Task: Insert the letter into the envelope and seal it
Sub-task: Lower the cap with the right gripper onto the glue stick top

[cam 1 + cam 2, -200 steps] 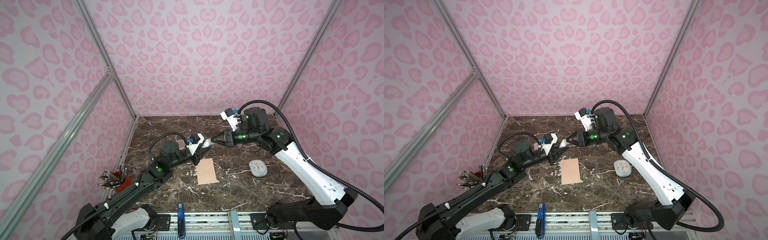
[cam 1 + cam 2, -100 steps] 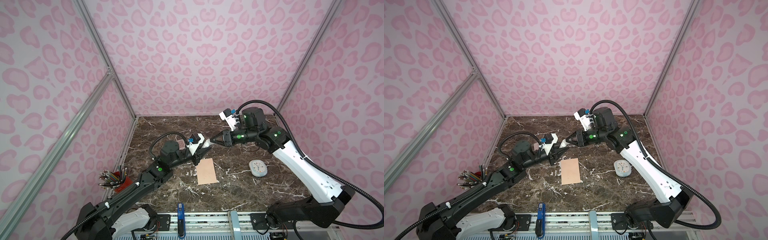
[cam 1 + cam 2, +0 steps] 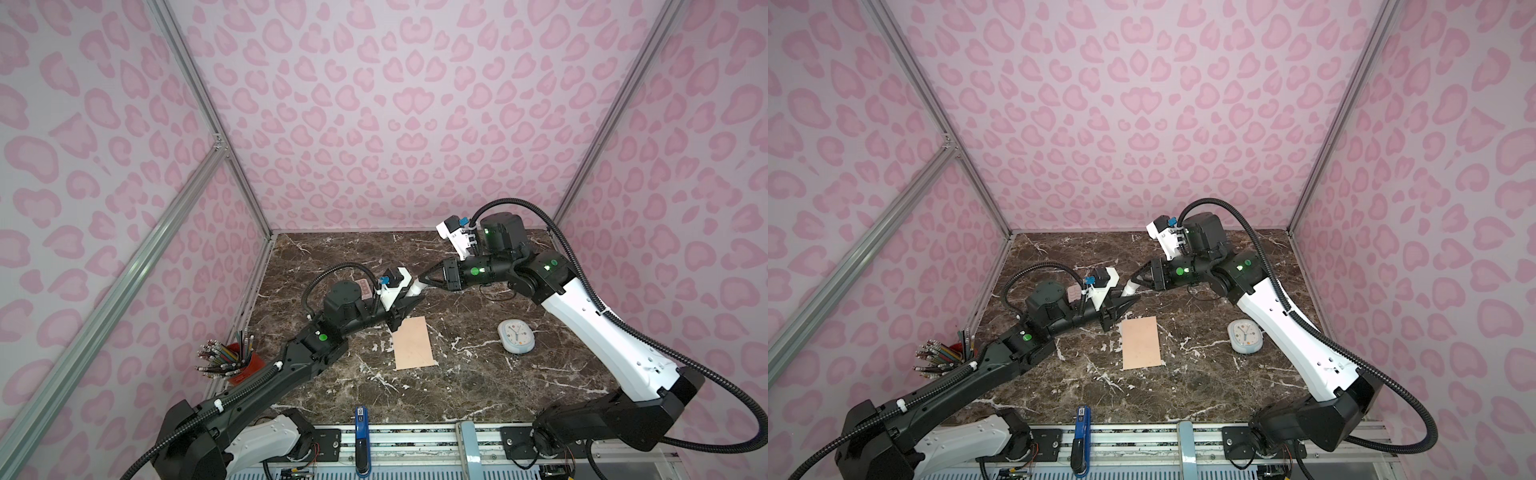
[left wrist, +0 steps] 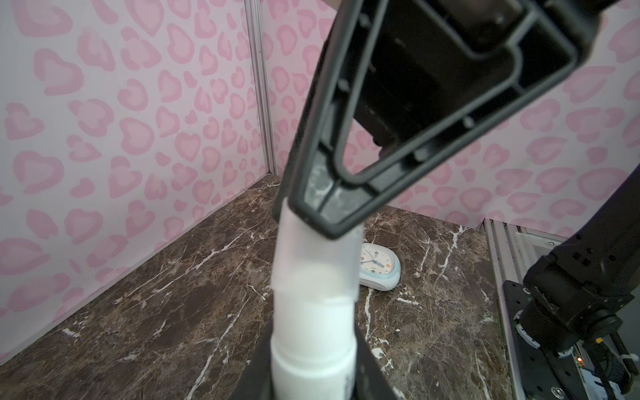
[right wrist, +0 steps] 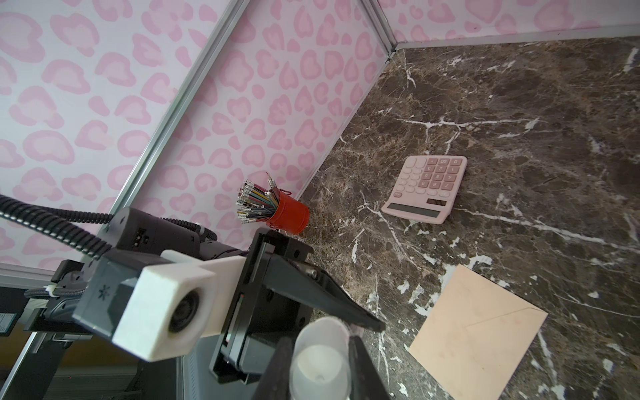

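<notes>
In both top views your left gripper (image 3: pixel 409 300) and right gripper (image 3: pixel 423 280) meet tip to tip on a white tube (image 3: pixel 417 286), probably glue. The envelope (image 3: pixel 413 343) lies flat just nearside of the left one, long axis front to back.

Left wrist: left fingers clamp the tube body, right's pinch its clear cap (image 4: pixel 315 263).

Right wrist: envelope sits closer to your left arm. No letter visible anywhere.

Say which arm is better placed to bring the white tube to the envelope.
Left, probably: the left gripper holds the white tube by its body, close to the envelope; the right gripper only pinches its far end.
</notes>
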`<action>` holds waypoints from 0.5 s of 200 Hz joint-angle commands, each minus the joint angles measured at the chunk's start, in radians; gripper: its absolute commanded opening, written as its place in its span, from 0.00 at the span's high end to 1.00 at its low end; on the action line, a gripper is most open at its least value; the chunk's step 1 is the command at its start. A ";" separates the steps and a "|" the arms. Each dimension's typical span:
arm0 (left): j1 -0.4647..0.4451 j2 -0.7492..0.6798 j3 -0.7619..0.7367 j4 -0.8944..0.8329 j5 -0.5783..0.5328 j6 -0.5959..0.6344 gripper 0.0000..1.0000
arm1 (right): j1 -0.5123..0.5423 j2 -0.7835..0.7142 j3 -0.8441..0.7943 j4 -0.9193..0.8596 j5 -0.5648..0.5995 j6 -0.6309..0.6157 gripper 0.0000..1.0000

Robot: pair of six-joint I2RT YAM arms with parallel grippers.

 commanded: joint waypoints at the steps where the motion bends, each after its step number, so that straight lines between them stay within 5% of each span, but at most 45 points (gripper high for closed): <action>1: -0.005 0.005 0.009 0.050 0.028 0.008 0.96 | 0.010 0.011 0.011 0.039 -0.039 0.009 0.74; 100: -0.004 0.000 0.010 0.084 -0.020 -0.014 0.96 | 0.039 0.022 0.019 0.034 -0.023 0.009 0.75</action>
